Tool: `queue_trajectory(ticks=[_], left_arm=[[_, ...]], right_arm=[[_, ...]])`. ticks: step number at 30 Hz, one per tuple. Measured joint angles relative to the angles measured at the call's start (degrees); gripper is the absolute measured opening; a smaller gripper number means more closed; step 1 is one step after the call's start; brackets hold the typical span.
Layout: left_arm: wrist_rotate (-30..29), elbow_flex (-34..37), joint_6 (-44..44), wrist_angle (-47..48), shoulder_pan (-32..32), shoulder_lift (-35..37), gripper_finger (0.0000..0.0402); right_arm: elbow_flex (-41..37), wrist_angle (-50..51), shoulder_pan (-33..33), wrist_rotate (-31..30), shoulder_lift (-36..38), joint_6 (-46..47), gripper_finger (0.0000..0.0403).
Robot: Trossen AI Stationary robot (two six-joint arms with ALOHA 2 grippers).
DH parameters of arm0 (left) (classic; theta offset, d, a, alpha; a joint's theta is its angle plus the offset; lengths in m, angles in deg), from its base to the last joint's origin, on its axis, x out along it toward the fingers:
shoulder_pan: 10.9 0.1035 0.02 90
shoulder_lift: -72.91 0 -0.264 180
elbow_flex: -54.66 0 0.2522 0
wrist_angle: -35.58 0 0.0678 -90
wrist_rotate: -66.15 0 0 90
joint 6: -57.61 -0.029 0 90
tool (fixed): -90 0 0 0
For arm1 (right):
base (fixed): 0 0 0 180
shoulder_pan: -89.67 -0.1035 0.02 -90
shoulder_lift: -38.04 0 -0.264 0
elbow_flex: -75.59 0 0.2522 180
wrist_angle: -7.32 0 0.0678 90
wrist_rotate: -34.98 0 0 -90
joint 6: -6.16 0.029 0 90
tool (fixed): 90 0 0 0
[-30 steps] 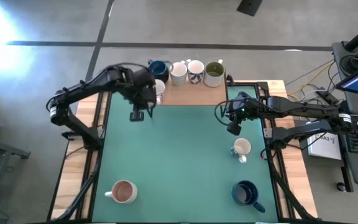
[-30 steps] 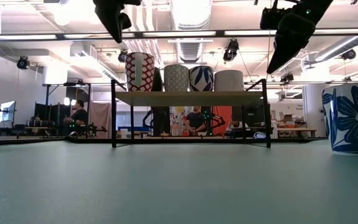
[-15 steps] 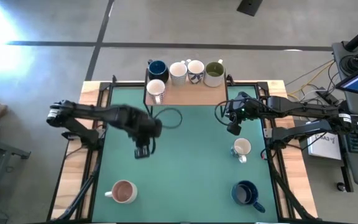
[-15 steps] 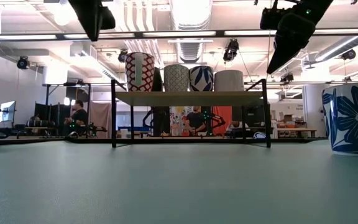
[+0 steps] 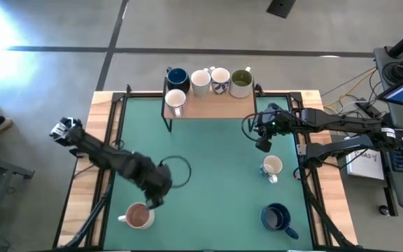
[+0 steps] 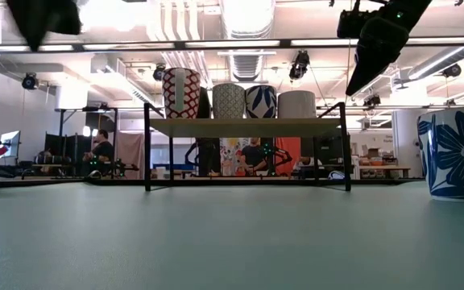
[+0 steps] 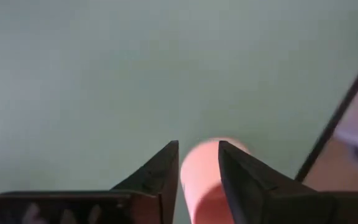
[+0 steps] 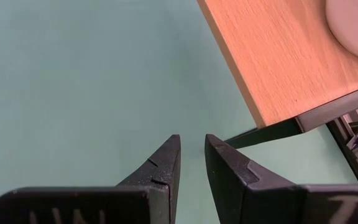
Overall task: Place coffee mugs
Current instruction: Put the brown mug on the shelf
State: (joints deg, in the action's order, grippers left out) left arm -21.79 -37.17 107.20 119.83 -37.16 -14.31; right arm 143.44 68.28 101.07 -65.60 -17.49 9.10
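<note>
The main risk, as I judged it, was the left pincer (image 5: 154, 202) clipping the rim of the pink-lined mug (image 5: 139, 216) and tipping it, because its fingers stood only a narrow gap apart. That mug sat near the table's (image 5: 208, 175) front left corner, just beyond and below the pincer's tips. Five mugs stood on the wooden shelf (image 5: 215, 105) at the back. The right pincer (image 5: 262, 145), nearly closed and empty, hovered just behind the cream mug (image 5: 272, 166); a dark blue mug (image 5: 276, 217) sat nearer the front.

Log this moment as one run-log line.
left gripper: above pink-inside mug, open | right gripper: near shelf, open | shelf: five mugs | mat: three
</note>
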Motion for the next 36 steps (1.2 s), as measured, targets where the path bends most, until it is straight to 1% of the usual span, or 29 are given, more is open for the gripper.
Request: queue_trajectory(ticks=[4, 7, 9, 12, 16, 20, 28, 32, 36], left_arm=[[0.04, 1.42, 0.27, 0.00, -5.17, -0.07, 0.0104], [0.11, 3.49, 3.55, 0.06, -8.47, -0.07, 0.0105], [1.02, 5.35, 5.61, 0.04, -10.45, -0.11, 0.0105], [4.07, 8.25, 8.20, -2.38, -12.50, -0.11, 0.0105], [6.03, 11.53, 12.78, -4.97, -14.16, -0.15, 0.0105], [6.10, 14.89, 17.04, -7.06, -15.63, -0.27, 0.0105], [5.81, 19.50, 18.95, -10.41, -15.91, -1.17, 0.0103], [4.50, 20.66, 18.91, -15.17, -15.58, -1.20, 0.0075], [4.62, 21.32, 19.19, -18.00, -15.27, -1.19, 0.0021]], right_arm=[[0.00, 0.00, 0.00, -0.01, -0.02, 0.00, 0.0063], [0.00, 0.00, 0.00, -0.01, -0.02, 0.00, 0.0063], [0.00, 0.00, -0.02, -0.01, -0.02, 0.00, 0.0063], [0.00, 0.00, -0.01, -0.01, -0.02, 0.00, 0.0063], [0.00, 0.00, 0.00, -0.01, -0.02, 0.00, 0.0063], [0.00, 0.02, 0.00, -0.01, -0.02, 0.00, 0.0063], [0.00, 0.02, 0.00, -0.01, -0.02, 0.00, 0.0063], [0.00, 0.01, 0.00, 0.00, -0.02, 0.00, 0.0063], [0.00, -0.02, 0.00, 0.01, -0.02, 0.00, 0.0063]])
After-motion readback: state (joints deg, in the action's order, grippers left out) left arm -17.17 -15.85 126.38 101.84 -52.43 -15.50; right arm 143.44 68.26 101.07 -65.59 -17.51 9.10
